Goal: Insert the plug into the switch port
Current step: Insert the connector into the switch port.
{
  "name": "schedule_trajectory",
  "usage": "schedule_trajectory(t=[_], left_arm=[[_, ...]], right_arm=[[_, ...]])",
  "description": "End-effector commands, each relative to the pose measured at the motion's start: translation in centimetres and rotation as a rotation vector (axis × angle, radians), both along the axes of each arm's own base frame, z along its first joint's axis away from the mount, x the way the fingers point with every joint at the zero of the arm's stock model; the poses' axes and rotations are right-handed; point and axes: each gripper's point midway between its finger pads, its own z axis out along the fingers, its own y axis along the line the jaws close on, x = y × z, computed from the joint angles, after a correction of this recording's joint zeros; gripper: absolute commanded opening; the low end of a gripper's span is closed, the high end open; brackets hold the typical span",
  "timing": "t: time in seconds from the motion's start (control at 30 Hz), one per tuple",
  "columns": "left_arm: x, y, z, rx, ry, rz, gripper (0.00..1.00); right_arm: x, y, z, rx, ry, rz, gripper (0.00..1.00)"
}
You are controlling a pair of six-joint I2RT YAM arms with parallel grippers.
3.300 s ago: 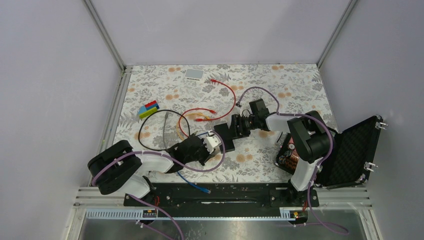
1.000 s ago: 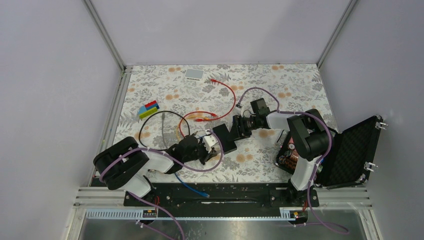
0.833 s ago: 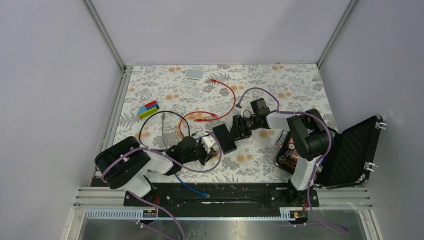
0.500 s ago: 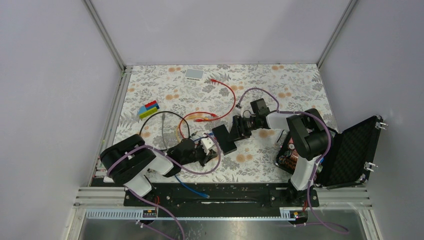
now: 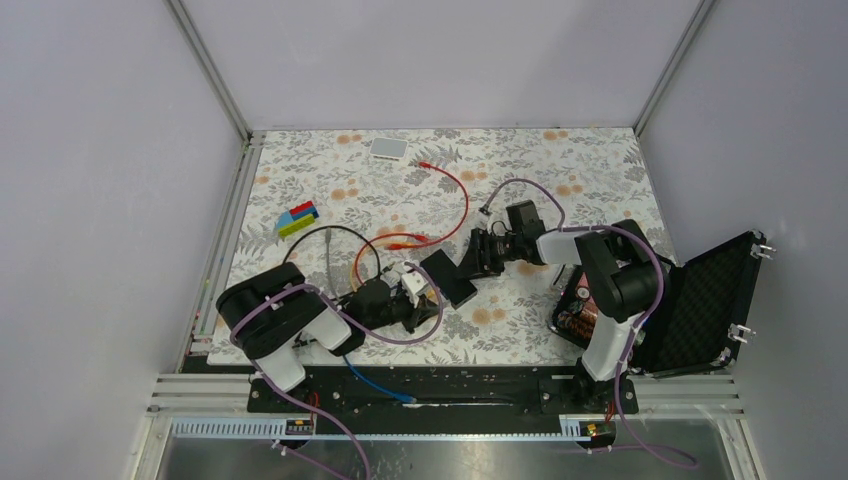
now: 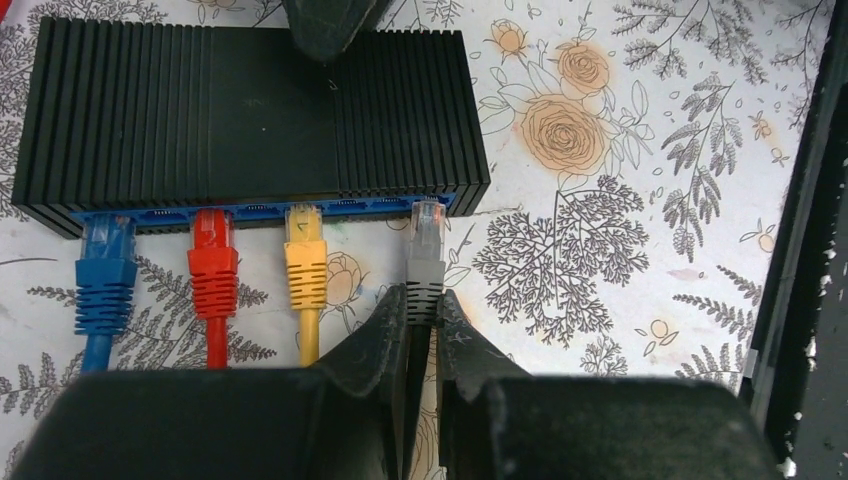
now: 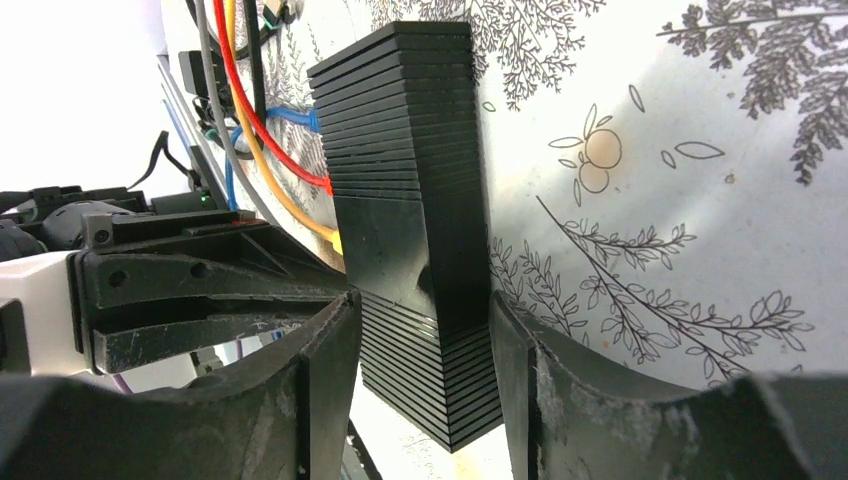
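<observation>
Closing in on the socket: the left gripper (image 6: 422, 300) pinches a grey plug (image 6: 425, 262) by its ribbed boot, jaws almost together around it, and holds it straight ahead of its fingertips. The plug's clear tip meets the blue port edge (image 6: 355, 206) of the black switch (image 6: 250, 110), at the end nearest the switch's right-hand corner; how deep the tip sits in the port cannot be told. To the left of that gripper a yellow plug (image 6: 305, 255), a red plug (image 6: 213, 255) and a blue plug (image 6: 106, 265) stand side by side in the same blue edge, with a gap between the yellow one and the grey. On the far side of the switch from the left gripper, one finger (image 6: 325, 25) of the other arm rests on the ribbed top. The right wrist view shows the right gripper (image 7: 420, 320) straddling the switch, a finger at each face, its jaws partway apart and still closing on the body. From above, the two grippers face each other over the flowered desk (image 5: 560, 170) with the switch lying between them. A red cable (image 5: 455, 200) loops just beyond them, a small white box (image 5: 389, 148) lies well beyond near the far wall, coloured blocks (image 5: 296, 218) sit well off to the left gripper's left, and an open black case (image 5: 700, 300) stands off to the right gripper's right
</observation>
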Motion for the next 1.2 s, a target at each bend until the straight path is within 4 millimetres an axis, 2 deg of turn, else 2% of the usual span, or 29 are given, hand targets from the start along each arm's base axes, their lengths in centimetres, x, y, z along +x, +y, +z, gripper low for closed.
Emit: schedule_trajectory(t=[0.0,0.27,0.47,0.7,0.87,1.03,1.17], left_arm=[[1.3,-2.2,5.6,-0.227,-0.073,0.024,0.00],[2.6,-0.7,4.5,-0.138,-0.067,0.153,0.00],[2.0,-0.7,5.7,-0.171,-0.087,0.161,0.00],[0.6,-1.3,4.8,-0.139,-0.112,0.060,0.00],[1.1,-1.5,2.8,-0.072,-0.063,0.073,0.00],[0.9,-0.2,1.8,-0.055,-0.046,0.120,0.00],[0.7,0.2,1.9,-0.056,-0.053,0.123,0.00]], right_arm=[[-3.3,-0.1,-1.9,-0.046,0.174,-0.063,0.57],[-3.9,-1.5,-1.7,-0.111,0.168,-0.167,0.58],[-3.9,-1.9,-2.3,-0.120,0.169,-0.229,0.57],[-3.7,-1.4,-2.4,-0.095,0.179,-0.217,0.57],[-4.0,-1.5,-2.2,-0.094,0.172,-0.205,0.57],[-4.3,-1.9,-2.2,-0.116,0.167,-0.201,0.56],[-4.1,-2.9,-2.5,-0.197,0.146,-0.208,0.56]])
